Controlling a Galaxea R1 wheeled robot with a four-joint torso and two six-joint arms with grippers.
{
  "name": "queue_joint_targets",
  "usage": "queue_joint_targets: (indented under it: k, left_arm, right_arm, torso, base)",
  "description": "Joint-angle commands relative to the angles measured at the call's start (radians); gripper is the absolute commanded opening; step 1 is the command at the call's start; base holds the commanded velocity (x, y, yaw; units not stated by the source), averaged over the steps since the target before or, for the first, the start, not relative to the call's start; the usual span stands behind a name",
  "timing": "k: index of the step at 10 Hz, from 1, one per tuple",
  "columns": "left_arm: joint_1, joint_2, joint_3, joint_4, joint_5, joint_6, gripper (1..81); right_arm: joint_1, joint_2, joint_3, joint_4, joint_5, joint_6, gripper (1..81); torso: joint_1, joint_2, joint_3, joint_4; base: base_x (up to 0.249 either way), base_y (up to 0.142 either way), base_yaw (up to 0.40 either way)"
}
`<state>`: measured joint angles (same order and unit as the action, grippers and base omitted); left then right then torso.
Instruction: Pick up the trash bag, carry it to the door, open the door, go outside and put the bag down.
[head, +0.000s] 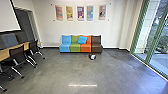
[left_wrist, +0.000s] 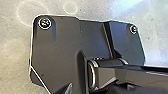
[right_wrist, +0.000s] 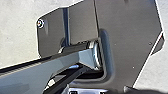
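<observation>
what seems the trash bag (head: 92, 57) sits on the floor (head: 82, 72) by the couch (head: 65, 48), just below frame centre, so every step from pickup to outdoor set-down looks left, and i cannot tell whether either pincer is clenched.

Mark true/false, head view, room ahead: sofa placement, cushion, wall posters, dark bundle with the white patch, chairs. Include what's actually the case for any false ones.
1. The multicolored sofa stands by the far wall. True.
2. The cushion lies on the floor. False: the blue cushion rests on the sofa.
3. Five posters hang above the sofa. True.
4. The dark bundle sits on the brown seat. False: the dark bundle, likely the trash bag, is on the floor in front of the sofa.
5. The chairs are bright red. False: the chairs are dark.
</observation>
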<state>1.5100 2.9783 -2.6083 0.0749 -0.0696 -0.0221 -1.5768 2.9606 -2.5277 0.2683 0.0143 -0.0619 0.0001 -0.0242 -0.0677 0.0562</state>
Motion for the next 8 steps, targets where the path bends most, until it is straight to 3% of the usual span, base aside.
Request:
queue_joint_targets:
  k: [1, 8]
  left_arm:
    - [-0.043, -0.001, 0.005, 0.011, 0.054, 0.008, 81.1]
    - [-0.043, 0.001, 0.005, 0.013, 0.053, 0.010, 81.1]
  right_arm:
    - [0.031, 0.002, 0.014, -0.011, -0.069, -0.009, 81.1]
    - [0.022, 0.002, 0.012, -0.023, -0.056, -0.009, 81.1]
  torso:
    - [0.000, 0.000, 0.000, 0.000]
    - [0.001, 0.000, 0.000, 0.000]
  base:
    - [0.146, 0.000, 0.000]
    - [0.178, 0.000, 0.000]
